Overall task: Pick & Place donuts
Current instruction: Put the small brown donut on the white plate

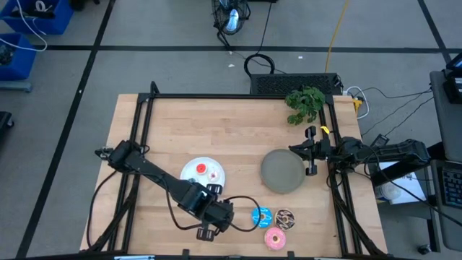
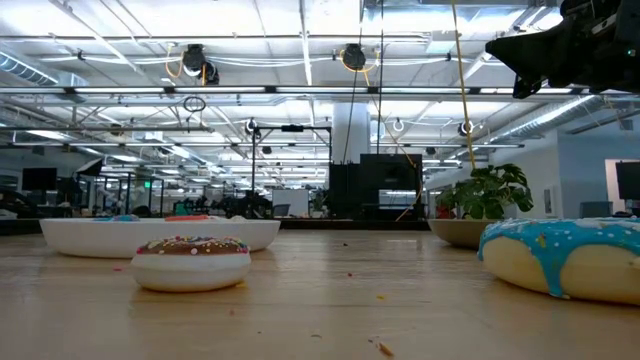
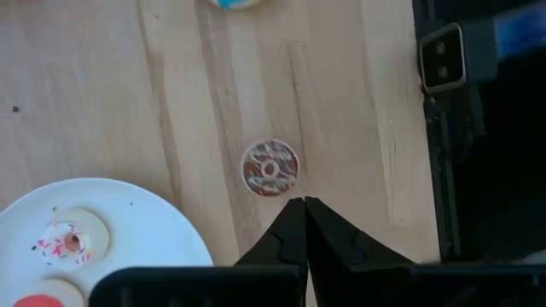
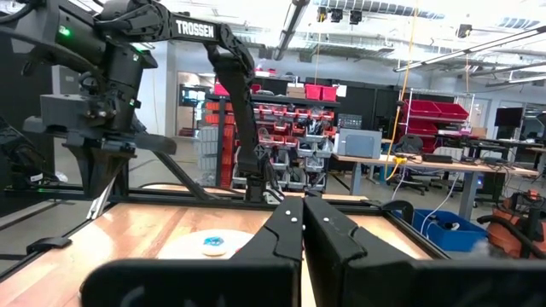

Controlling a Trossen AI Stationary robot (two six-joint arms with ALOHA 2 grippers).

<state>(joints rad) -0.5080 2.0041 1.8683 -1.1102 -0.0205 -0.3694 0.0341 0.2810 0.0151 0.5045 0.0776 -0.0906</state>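
The left arm reaches slantwise across the counter toward its near edge, its tool well above the wood with both fingers pressed together. The right arm waits at the counter's right edge, its tool likewise closed.

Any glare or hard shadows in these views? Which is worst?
High view: even overhead light, soft shadows, no glare on the white plate. Low view is worst: bright ceiling lamps glare behind the brown sprinkled donut. Left wrist view: the tiny brown donut is evenly lit, just beyond the shut left claw.
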